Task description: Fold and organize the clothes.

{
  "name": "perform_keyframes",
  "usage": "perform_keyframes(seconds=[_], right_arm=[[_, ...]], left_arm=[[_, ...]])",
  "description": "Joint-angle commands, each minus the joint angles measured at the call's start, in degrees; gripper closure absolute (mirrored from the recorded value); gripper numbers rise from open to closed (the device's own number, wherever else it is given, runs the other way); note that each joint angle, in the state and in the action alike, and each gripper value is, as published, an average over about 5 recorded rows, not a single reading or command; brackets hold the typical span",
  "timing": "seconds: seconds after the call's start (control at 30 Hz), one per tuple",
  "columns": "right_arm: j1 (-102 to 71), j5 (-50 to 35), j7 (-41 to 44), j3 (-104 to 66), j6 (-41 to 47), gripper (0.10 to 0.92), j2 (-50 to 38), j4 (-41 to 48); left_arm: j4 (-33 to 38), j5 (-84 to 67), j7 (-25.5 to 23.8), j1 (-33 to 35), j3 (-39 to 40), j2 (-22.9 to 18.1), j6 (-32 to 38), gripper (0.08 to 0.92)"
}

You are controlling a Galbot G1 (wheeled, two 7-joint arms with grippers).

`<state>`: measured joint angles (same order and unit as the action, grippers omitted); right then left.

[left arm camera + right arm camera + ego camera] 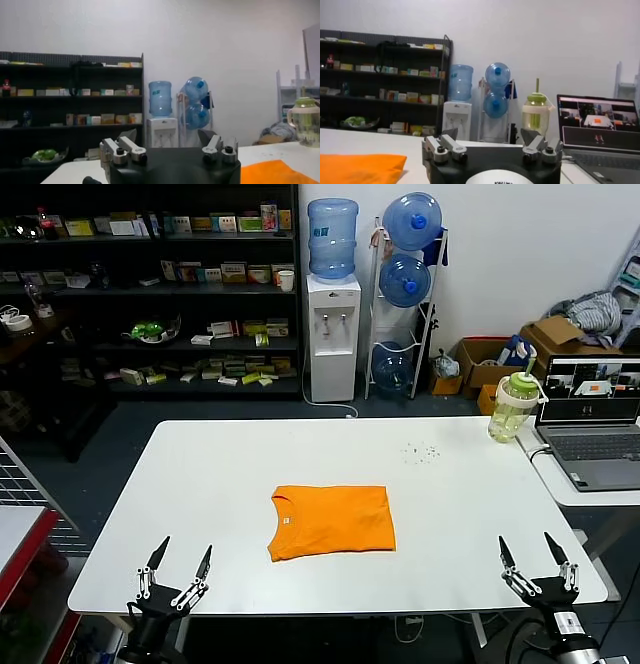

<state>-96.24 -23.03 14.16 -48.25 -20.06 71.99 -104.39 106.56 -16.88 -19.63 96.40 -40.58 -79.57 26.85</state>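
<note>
On table (200,484), folded T-shirt (332,521), lettering hidden

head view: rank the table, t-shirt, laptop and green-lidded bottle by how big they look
1. table
2. laptop, cut off by the frame edge, so only its visible part counts
3. t-shirt
4. bottle

The laptop and bottle sit farther from the camera, so they may look smaller than they are.

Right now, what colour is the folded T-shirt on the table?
Bright orange, plain on the side showing. The T-shirt shows best in the head view.
</note>
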Motion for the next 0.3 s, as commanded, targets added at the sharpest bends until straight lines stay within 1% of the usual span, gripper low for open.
perform_keyframes(seconds=[0.03, 0.3], right_arm=[[-0.15, 1.18, 0.13, 0.07, -0.7, 0.203, 0.78, 0.29], [-0.32, 1.13, 0.06, 0.06, -0.84, 0.203, 0.86, 0.3]], left_arm=[[0.01, 0.64, -0.1, 0.56, -0.63, -0.43, 0.7, 0.177], [0.11, 0.74, 0.05, 0.62, -0.75, -0.58, 0.82, 0.177]])
